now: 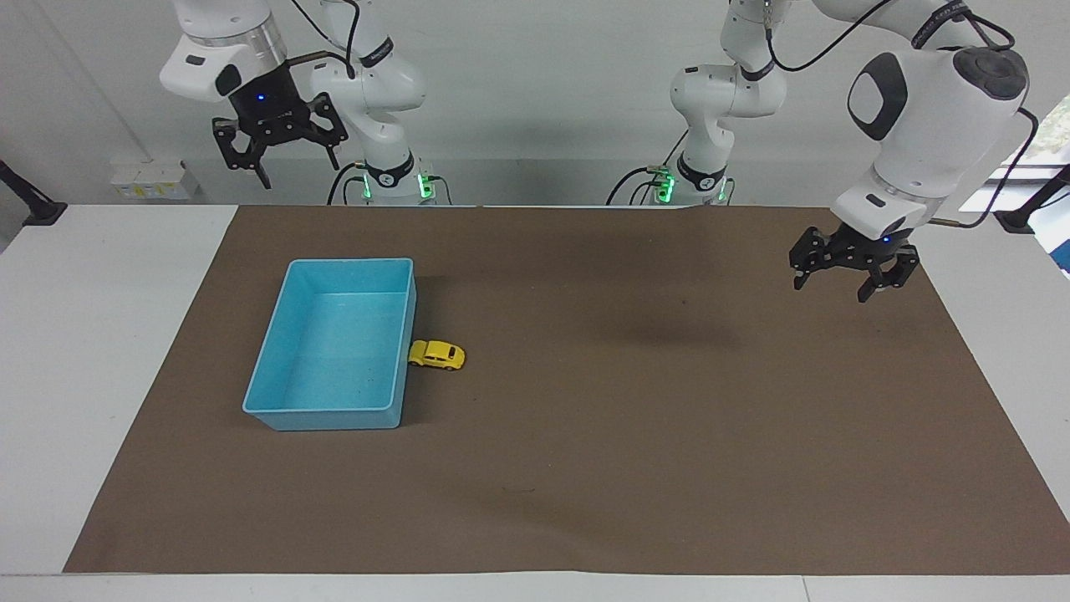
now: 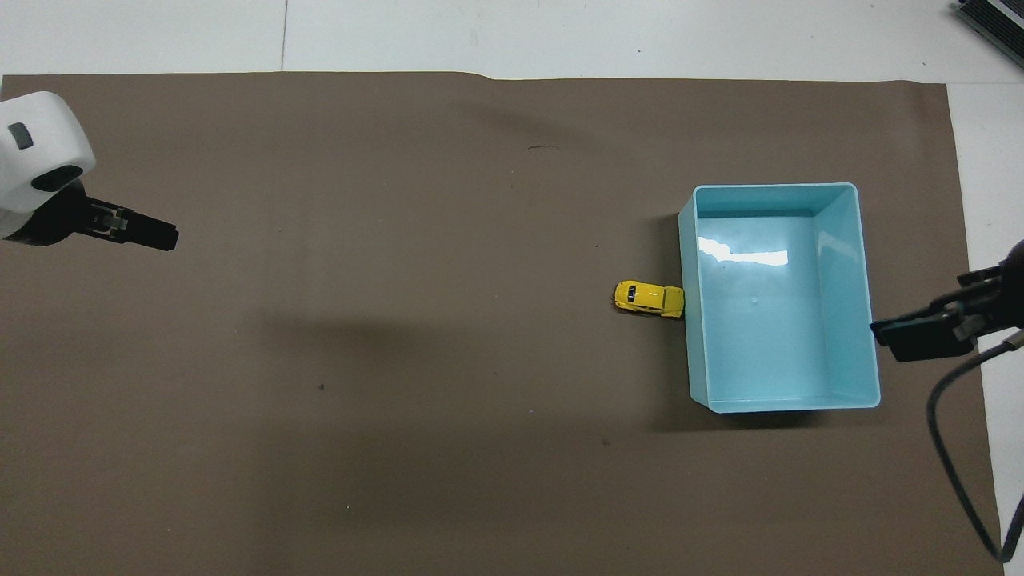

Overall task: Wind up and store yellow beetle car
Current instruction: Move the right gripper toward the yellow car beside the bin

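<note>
Yellow beetle car (image 1: 436, 355) sat on its wheels on the brown mat (image 1: 585, 468), its nose against the outer wall of the light blue bin (image 1: 276, 378) on the side turned toward the left arm's end of the table; whether it truly touched the wall or stood just short of it could not be told, and the overhead view gave the same doubt for the car (image 2: 649, 298) and the bin (image 2: 868, 352). The bin held nothing that showed. The left gripper (image 1: 842, 278) hung in the air over the mat near the left arm's end, fingers spread apart with nothing between them. From above, that gripper (image 2: 152, 235) was seen edge-on as a dark bar, most of its arm cut off by the frame. The right gripper (image 1: 278, 159) was raised high above the right arm's end of the table, fingers also apart and empty. In the overhead view only its dark tip (image 2: 920, 334) showed beside the bin's wall, the rest cut off, and its cable ran out of frame.
</note>
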Controlling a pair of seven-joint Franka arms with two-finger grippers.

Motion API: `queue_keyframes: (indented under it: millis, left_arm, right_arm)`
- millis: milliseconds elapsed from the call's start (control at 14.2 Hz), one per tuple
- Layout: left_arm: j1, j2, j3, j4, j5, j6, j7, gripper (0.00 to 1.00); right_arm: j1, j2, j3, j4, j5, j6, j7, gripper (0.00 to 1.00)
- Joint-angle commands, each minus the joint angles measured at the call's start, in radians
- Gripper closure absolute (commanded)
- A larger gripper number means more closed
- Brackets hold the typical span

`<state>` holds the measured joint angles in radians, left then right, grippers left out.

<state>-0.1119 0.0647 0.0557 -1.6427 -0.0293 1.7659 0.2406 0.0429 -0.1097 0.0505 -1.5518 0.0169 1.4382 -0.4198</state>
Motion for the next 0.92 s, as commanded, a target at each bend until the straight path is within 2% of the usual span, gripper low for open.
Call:
queue_keyframes:
  millis: [0, 282, 494, 706, 847]
  left_arm:
    - [0.021, -0.025, -0.008, 0.06, 0.012, -0.103, -0.067, 0.0]
    - [0.005, -0.069, -0.025, 0.064, 0.008, -0.164, -0.195, 0.0]
    - [0.006, -0.121, -0.028, 0.002, 0.009, -0.2, -0.193, 0.0]
    - [0.012, -0.121, -0.028, 0.006, 0.009, -0.206, -0.19, 0.0]
    - [0.009, -0.118, -0.03, 0.012, 0.009, -0.209, -0.188, 0.0]
  right_arm:
    - [0.021, -0.028, -0.001, -0.031, 0.015, -0.012, -0.172, 0.0]
    - [0.025, -0.028, 0.011, -0.056, 0.015, 0.008, -0.388, 0.0]
    - [0.067, -0.024, 0.015, -0.08, 0.012, 0.056, -0.487, 0.0]
    - [0.075, -0.01, 0.015, -0.102, 0.009, 0.122, -0.572, 0.0]
    - [0.09, 0.03, 0.015, -0.103, 0.009, 0.165, -0.646, 0.0]
